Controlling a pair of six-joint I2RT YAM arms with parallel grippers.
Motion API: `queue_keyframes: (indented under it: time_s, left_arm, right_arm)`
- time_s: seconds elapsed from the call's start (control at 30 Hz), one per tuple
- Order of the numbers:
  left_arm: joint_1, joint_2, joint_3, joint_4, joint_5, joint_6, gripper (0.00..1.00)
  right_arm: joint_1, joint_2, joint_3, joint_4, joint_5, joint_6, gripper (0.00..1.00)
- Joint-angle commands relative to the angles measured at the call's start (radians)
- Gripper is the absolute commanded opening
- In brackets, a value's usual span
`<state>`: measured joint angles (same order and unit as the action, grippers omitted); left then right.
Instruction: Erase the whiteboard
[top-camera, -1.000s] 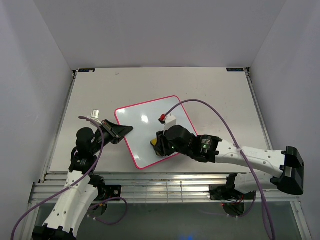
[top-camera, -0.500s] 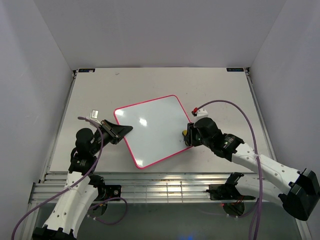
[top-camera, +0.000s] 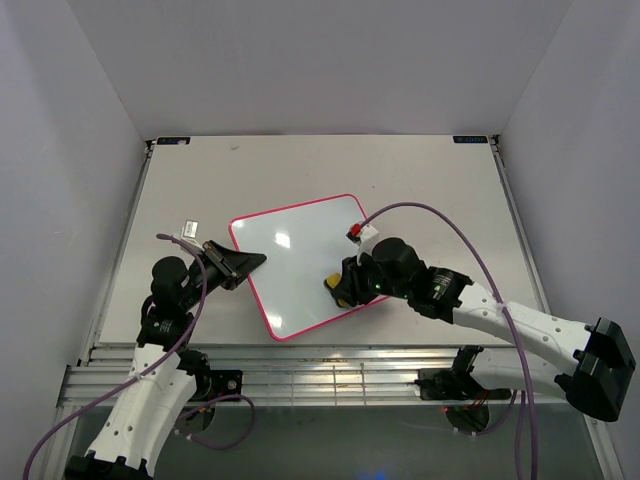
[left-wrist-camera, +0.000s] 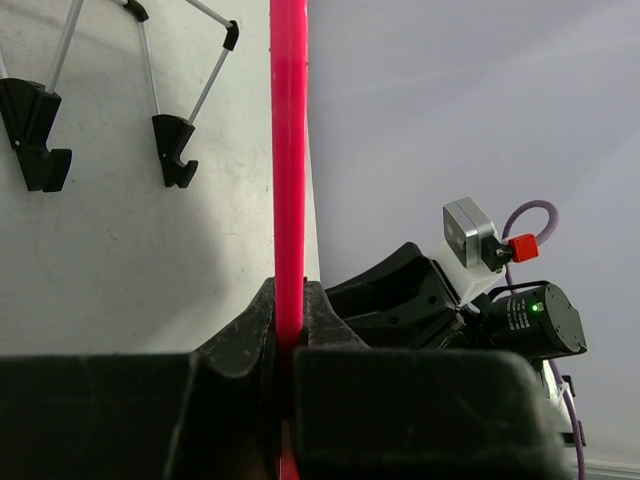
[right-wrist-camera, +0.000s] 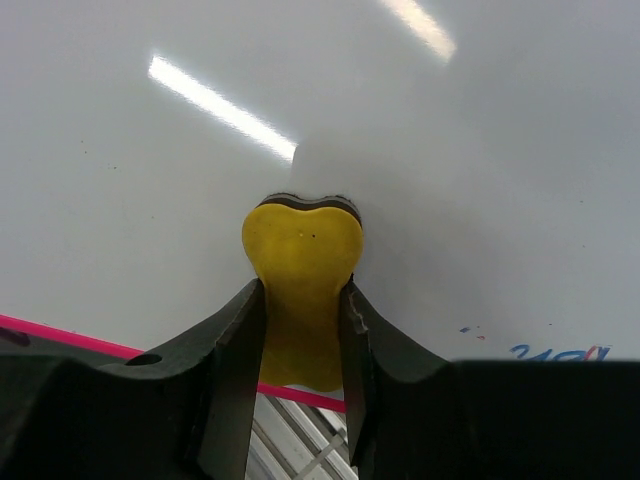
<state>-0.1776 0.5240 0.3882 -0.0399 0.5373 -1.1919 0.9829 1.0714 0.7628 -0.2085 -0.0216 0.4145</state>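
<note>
Whiteboard (top-camera: 300, 250) lies skewed between the arms, its left edge clamped in the left gripper (top-camera: 255, 259). The right gripper (top-camera: 345, 284), closed on a yellow eraser (right-wrist-camera: 302, 250), sets it against the board's near-right area. A blue scribble (right-wrist-camera: 555, 352) shows just right of the eraser in the wrist view.

— Left arm, condition?
— Base at the near left. The arm rises and reaches far and to the right. The left gripper (top-camera: 240, 262) has its jaws closed on the left edge of the whiteboard (top-camera: 300, 255), with the frame pinched between both fingers (left-wrist-camera: 240, 335).
— Right arm?
— Base at the near right. The forearm is stretched low toward the left and the wrist is bent downward. The right gripper (top-camera: 342, 285) is clamped on the yellow eraser (right-wrist-camera: 302, 250), one finger on each side.
</note>
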Motion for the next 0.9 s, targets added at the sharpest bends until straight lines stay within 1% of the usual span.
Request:
queue_keyframes:
  time_s: [0.0,0.03,0.07,0.13,0.17,0.2,0.23,0.27,0.4,0.47,0.63,0.73,0.77,0.83,0.87]
  left_arm:
    - [-0.003,-0.042,0.116,0.232,0.084,-0.196,0.00]
    - [-0.005,-0.042,0.123,0.233,0.087,-0.195,0.00]
    - [-0.005,-0.042,0.124,0.233,0.090,-0.196,0.00]
    - [-0.003,-0.042,0.127,0.232,0.099,-0.201,0.00]
    - [-0.003,-0.042,0.130,0.233,0.102,-0.207,0.00]
    - [-0.003,-0.045,0.130,0.235,0.105,-0.209,0.00]
    - [-0.005,-0.048,0.132,0.236,0.107,-0.210,0.00]
    - [-0.003,-0.050,0.133,0.236,0.108,-0.212,0.00]
    - [-0.003,-0.055,0.135,0.244,0.124,-0.225,0.00]
    - [-0.003,-0.053,0.135,0.244,0.128,-0.225,0.00]
    - [-0.003,-0.051,0.135,0.247,0.138,-0.221,0.00]
    - [-0.003,-0.047,0.130,0.247,0.136,-0.219,0.00]
    - [-0.003,-0.045,0.130,0.248,0.136,-0.219,0.00]
    - [-0.003,-0.038,0.129,0.253,0.136,-0.218,0.00]
    - [-0.003,-0.036,0.130,0.255,0.136,-0.219,0.00]
  right_arm:
    - [-0.032,0.004,-0.019,-0.016,-0.015,-0.008,0.08]
    - [-0.055,-0.004,-0.037,-0.015,-0.020,-0.013,0.08]
    - [-0.111,-0.020,-0.075,-0.017,-0.030,-0.026,0.08]
    - [-0.176,-0.039,-0.118,-0.014,-0.052,-0.048,0.08]
    - [-0.243,-0.054,-0.156,-0.014,-0.078,-0.069,0.08]
    - [-0.277,-0.060,-0.175,-0.012,-0.098,-0.081,0.08]
    - [-0.314,-0.062,-0.190,-0.011,-0.118,-0.094,0.08]
    - [-0.387,-0.064,-0.203,-0.011,-0.164,-0.106,0.08]
    - [-0.531,-0.033,-0.224,-0.015,-0.242,-0.177,0.08]
    - [-0.552,0.005,-0.209,-0.014,-0.271,-0.192,0.08]
    - [-0.550,0.064,-0.137,-0.043,-0.282,-0.206,0.08]
    - [-0.537,0.056,-0.126,-0.020,-0.356,-0.183,0.08]
    - [-0.509,0.053,-0.119,-0.014,-0.388,-0.171,0.08]
    - [-0.465,0.053,-0.102,-0.017,-0.397,-0.158,0.08]
    - [-0.407,0.056,-0.082,-0.017,-0.382,-0.142,0.08]
